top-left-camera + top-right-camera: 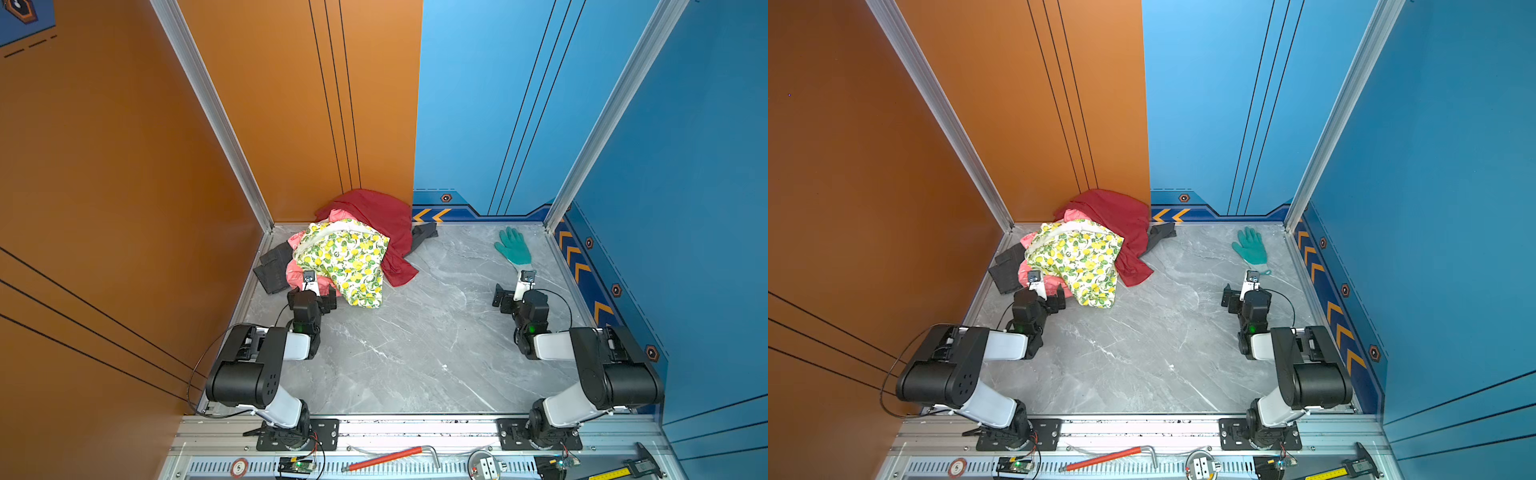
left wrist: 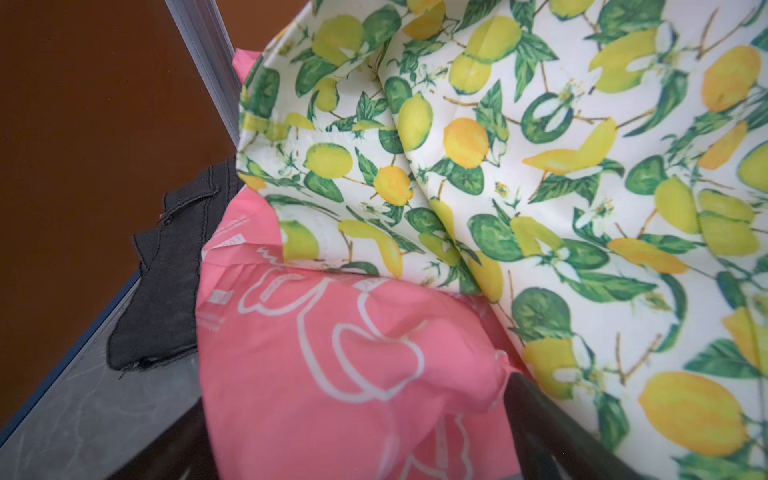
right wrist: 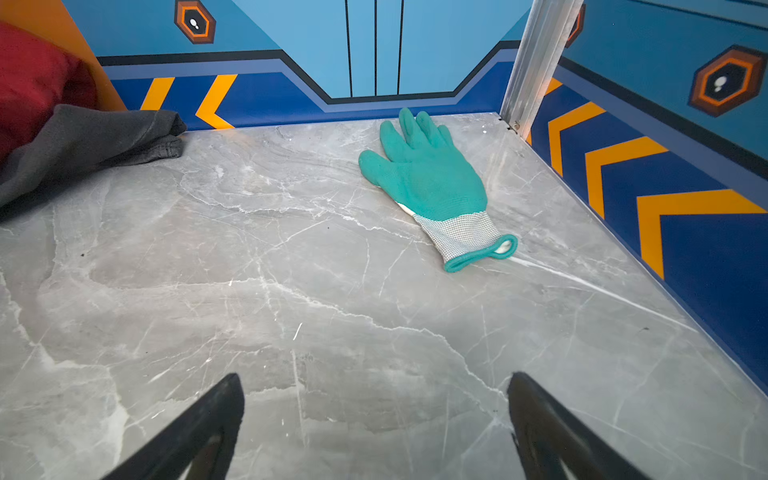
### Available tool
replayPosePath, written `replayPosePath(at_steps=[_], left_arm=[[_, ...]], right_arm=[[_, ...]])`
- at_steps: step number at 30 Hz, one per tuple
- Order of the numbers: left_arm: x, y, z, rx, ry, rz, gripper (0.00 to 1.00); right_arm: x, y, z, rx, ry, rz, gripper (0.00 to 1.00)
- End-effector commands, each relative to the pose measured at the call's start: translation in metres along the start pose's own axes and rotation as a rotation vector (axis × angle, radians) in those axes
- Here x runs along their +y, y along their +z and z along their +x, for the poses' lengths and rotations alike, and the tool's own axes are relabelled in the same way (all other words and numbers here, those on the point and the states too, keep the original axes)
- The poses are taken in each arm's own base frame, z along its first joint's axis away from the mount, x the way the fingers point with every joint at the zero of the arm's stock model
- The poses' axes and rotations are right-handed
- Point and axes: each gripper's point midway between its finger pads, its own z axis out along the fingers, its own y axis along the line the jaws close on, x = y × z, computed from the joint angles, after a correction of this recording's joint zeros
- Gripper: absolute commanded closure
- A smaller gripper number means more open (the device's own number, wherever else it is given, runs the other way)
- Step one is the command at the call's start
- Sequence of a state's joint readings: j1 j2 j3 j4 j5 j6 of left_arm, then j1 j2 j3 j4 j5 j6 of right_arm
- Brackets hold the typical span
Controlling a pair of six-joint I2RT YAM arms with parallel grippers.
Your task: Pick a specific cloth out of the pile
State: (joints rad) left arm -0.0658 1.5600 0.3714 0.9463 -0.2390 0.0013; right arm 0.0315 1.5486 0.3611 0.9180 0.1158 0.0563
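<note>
The pile (image 1: 345,253) lies in the back left corner in both top views, with a lemon-print piece (image 1: 1079,257) on top and a dark red cloth (image 1: 382,216) behind it. The cloth (image 2: 332,374), coral pink with white outline shapes, sticks out from under the lemon print at the near left side (image 1: 296,272) (image 1: 1050,282). My left gripper (image 1: 313,293) (image 1: 1040,293) (image 2: 357,415) stands open at that edge, its jaws wide on either side of a bunch of pink fabric. My right gripper (image 1: 515,291) (image 3: 376,378) is open and empty over bare table, far from the pile.
A teal work glove (image 1: 513,247) (image 3: 424,178) lies flat at the back right, just beyond my right gripper. Dark grey ribbed pieces (image 1: 272,266) (image 3: 83,137) flank the pile. Orange and blue walls enclose the marble table (image 1: 415,340). Tools lie along the front rail (image 1: 386,457).
</note>
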Motion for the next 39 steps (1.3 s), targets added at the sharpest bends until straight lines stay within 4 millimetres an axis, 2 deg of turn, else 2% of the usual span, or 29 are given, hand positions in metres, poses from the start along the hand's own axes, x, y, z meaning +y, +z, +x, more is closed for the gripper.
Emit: replayPosePath(at_steps=[1,14,19,39], left_arm=[[0.0003,0.0011,0.0027,0.011,0.015,0.003,0.02],[0.0005,0.0012,0.0020,0.009,0.012,0.004,0.02],[0.0081,0.0018,0.0034,0.013,-0.024,-0.001,0.02],[0.0053,0.0016,0.0030,0.016,-0.001,-0.029,0.02]], right_arm=[[-0.0014,0.0020,-0.0041,-0.003,0.003,0.009,0.00],[-0.0016,0.0018,-0.0032,-0.002,0.003,0.010,0.00],[-0.0021,0.0027,-0.0039,0.000,0.009,0.004,0.00],[-0.0042,0.0013,-0.0041,-0.001,0.001,0.038,0.00]])
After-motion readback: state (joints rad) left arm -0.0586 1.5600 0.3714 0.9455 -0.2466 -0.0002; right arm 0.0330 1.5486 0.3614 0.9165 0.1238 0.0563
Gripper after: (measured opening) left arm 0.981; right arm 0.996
